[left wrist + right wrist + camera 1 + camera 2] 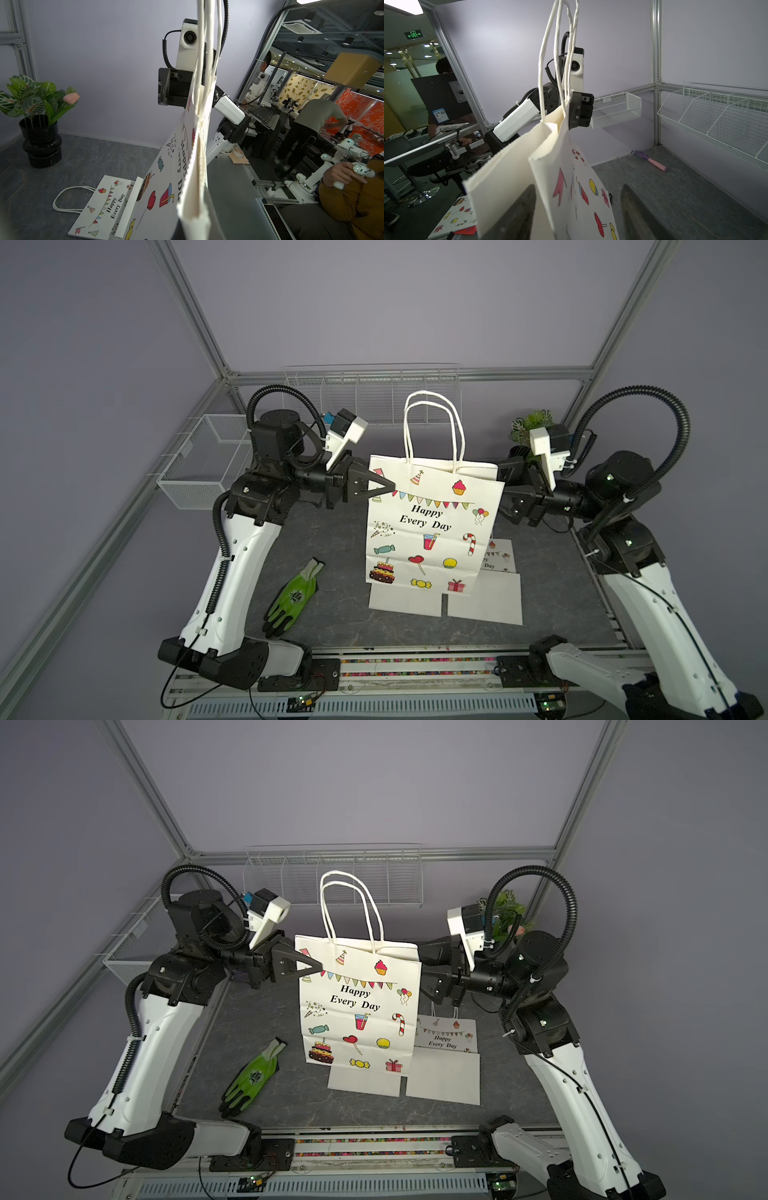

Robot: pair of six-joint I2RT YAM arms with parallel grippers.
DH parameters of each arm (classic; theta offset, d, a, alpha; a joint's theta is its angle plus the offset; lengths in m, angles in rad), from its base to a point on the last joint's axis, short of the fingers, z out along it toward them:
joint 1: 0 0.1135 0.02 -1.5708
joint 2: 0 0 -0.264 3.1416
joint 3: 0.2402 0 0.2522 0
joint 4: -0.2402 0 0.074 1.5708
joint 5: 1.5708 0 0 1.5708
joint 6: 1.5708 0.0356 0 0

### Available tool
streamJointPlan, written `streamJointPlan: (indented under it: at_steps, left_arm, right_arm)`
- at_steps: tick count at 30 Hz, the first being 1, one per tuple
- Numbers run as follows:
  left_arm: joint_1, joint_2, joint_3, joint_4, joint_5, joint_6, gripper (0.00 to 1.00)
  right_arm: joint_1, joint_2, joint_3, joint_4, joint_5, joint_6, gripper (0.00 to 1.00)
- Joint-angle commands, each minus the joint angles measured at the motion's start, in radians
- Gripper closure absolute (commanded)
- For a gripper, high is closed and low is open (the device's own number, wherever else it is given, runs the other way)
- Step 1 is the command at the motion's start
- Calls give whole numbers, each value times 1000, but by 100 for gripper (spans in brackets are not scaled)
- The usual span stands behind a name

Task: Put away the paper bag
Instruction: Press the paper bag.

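the white paper bag (432, 526), printed with party pictures and "happy every day", hangs upright over the middle of the bench (332, 539), rope handles standing up, mouth slightly parted, one upper corner pinched in the left claw (390, 487).

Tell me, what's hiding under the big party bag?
Beneath the held-up paper bag, flat folded bags lie on the table. Their near edges and one printed face peek out; the rest is covered.

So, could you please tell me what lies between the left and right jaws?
The upright paper bag, its edge pinched in the left jaws; both top views show it.
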Motion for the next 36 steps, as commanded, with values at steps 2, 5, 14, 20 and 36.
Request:
streamJointPlan:
  at_steps: [2,5,14,20,36]
  left_arm:
    - [13,-26,-6,19,17,-5,100]
    - [22,-37,-8,19,29,-6,100]
    - [26,-42,-8,19,54,0,100]
    - [20,-39,-9,19,67,1,100]
    - [44,-34,13,19,22,-24,100]
  right_arm:
    - [-39,-61,-5,-58,1,-42,3]
    - [-72,-91,-15,-68,-8,-52,11]
    - [-76,-104,-48,47,-97,12,11]
    - [-27,-68,-37,61,-95,21,11]
    - [26,-80,-25,33,-203,-12,11]
